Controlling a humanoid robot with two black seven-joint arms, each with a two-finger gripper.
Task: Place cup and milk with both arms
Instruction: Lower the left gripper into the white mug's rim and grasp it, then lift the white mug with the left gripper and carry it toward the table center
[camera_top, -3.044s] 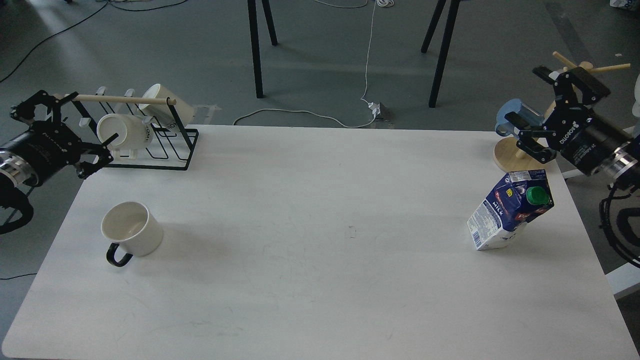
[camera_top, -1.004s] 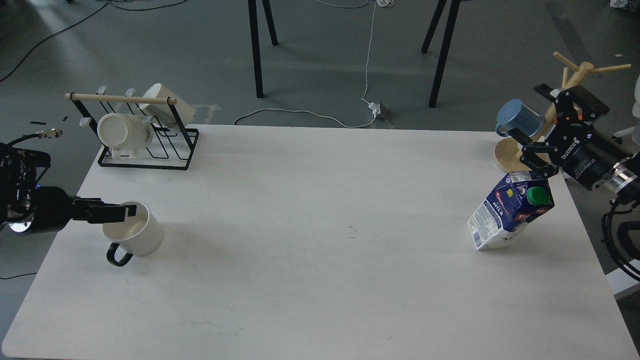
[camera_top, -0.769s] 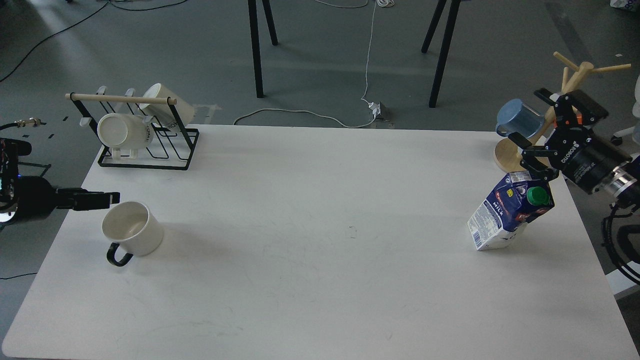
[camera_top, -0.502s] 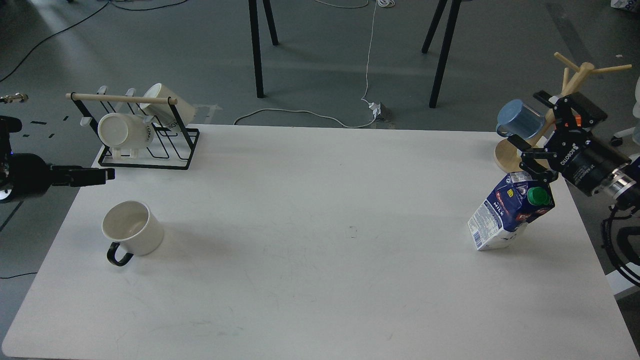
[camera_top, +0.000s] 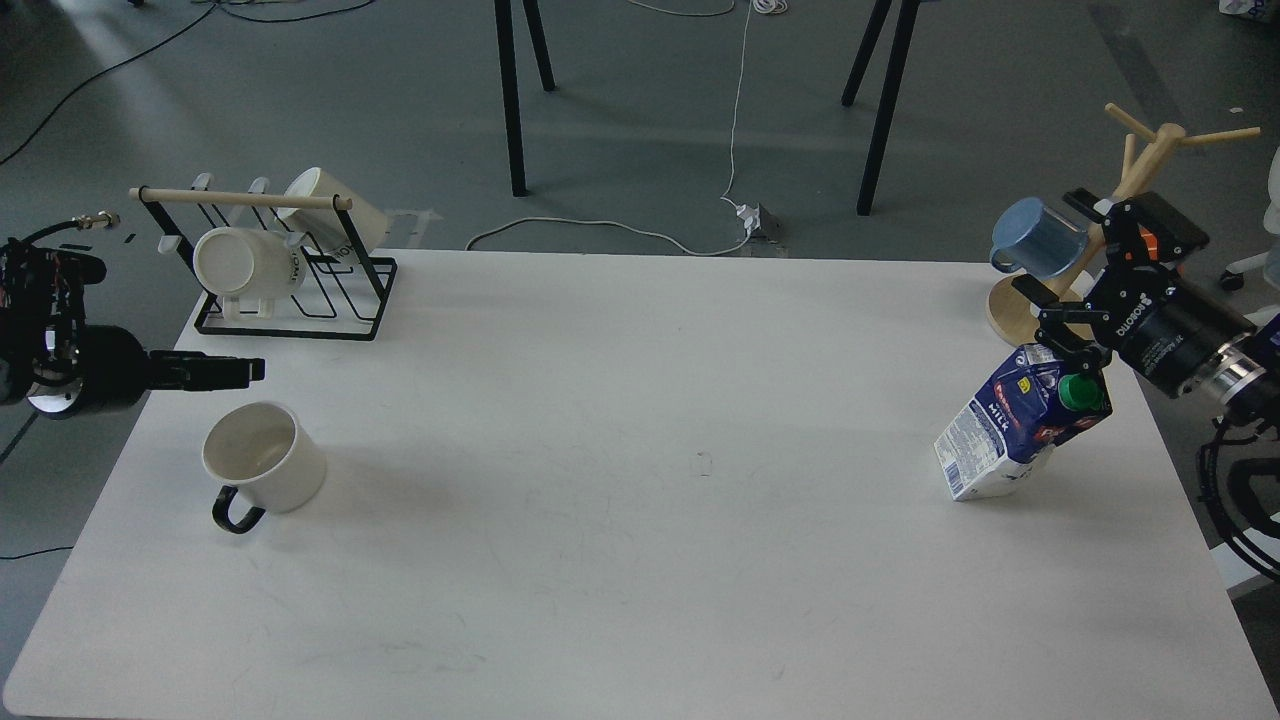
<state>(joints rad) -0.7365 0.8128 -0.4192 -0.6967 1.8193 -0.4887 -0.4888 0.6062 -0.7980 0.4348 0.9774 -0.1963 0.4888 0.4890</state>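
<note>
The cup (camera_top: 265, 460), a white mug with a black loop handle, stands upright near the table's (camera_top: 640, 560) left side, handle toward the front. My left gripper (camera_top: 240, 370) points right, just behind and above the cup's rim; its fingers read as one dark bar. The milk (camera_top: 1010, 425), a blue and white carton with a green cap (camera_top: 1078, 392), stands near the right edge. My right gripper (camera_top: 1048, 315) is open and empty, just behind and above the carton's top.
A black wire rack (camera_top: 330, 318) with two white mugs stands at the back left corner. A wooden mug tree (camera_top: 1012, 310) holding a blue mug (camera_top: 1035, 238) stands at the back right corner, close to my right gripper. Black stand legs rise behind the table.
My left gripper was over the cup's rim a second ago, drew back and left, and has now come right and down again. My right gripper has eased down toward the carton's top.
</note>
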